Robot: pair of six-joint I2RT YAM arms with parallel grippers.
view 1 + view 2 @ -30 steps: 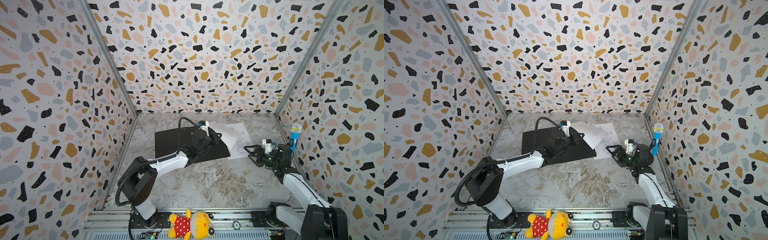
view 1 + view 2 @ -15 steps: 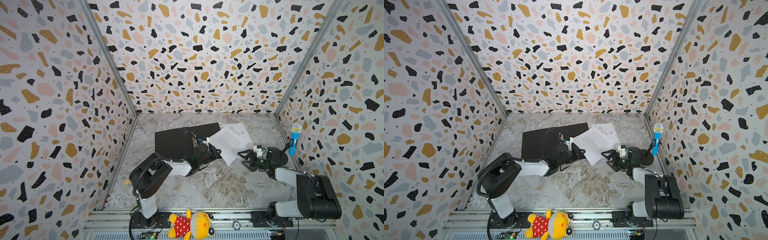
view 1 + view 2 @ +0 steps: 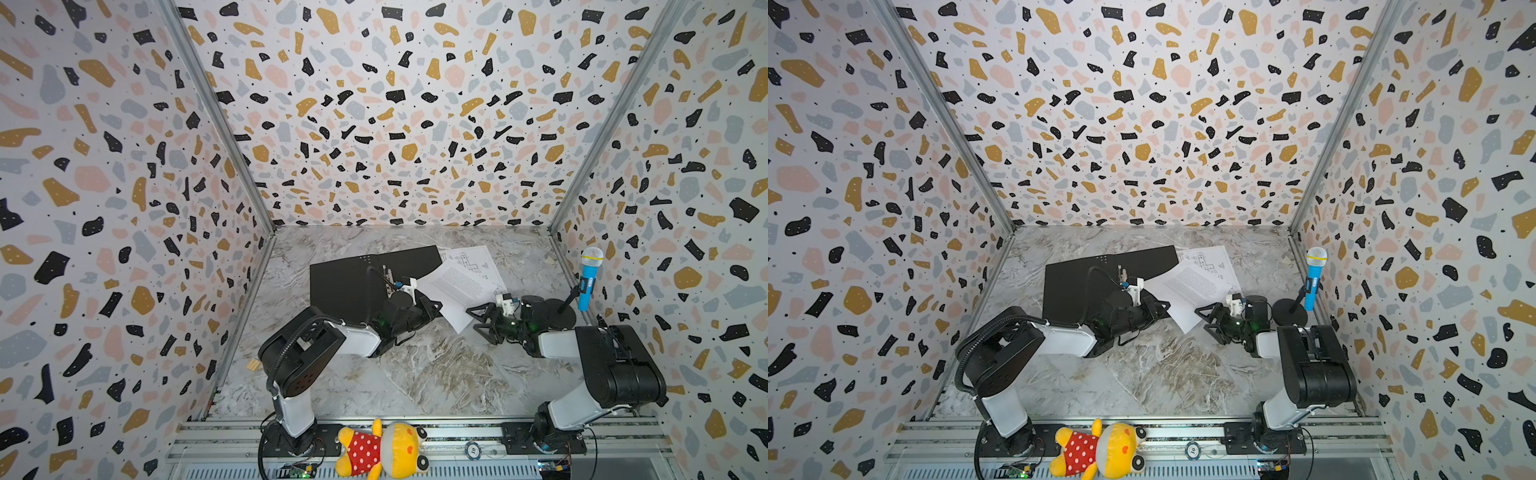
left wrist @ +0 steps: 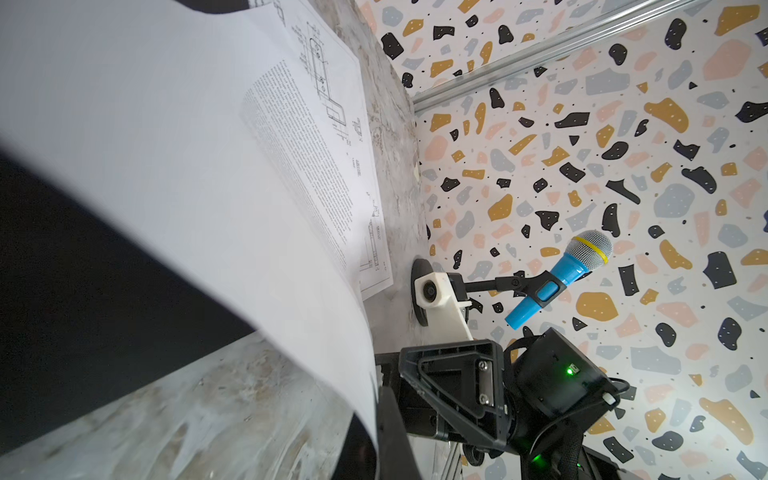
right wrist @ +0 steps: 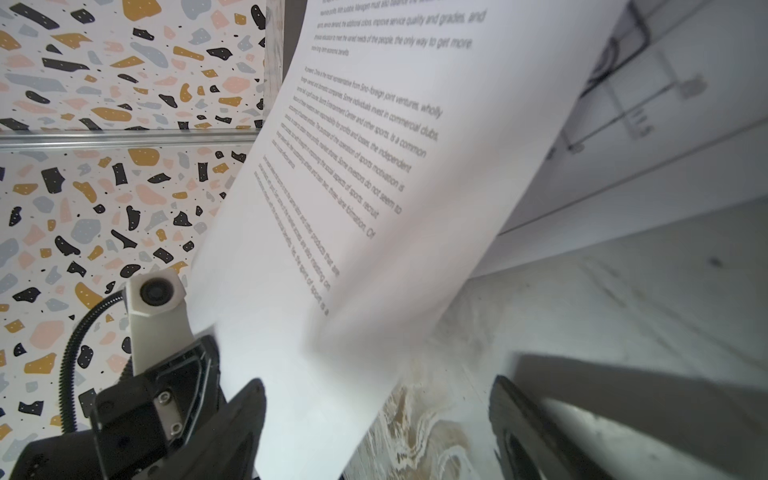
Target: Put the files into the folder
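Mid-transfer: the left gripper [image 3: 430, 309], clamped on the text sheet [image 3: 457, 291], likely must drag it left onto the open folder [image 3: 345, 282]. The right gripper [image 3: 473, 319] hovers spread wide at the sheet's near corner. The sheet lies diagonally, one corner pointing near, overlapping the drawing sheet [image 3: 473, 257]; the folder's length runs left-right

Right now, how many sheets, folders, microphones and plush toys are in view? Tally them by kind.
Sheets: 2 (text sheet, drawing sheet)
Folder: 1
Microphone: 1
Plush toy: 1
Total: 5
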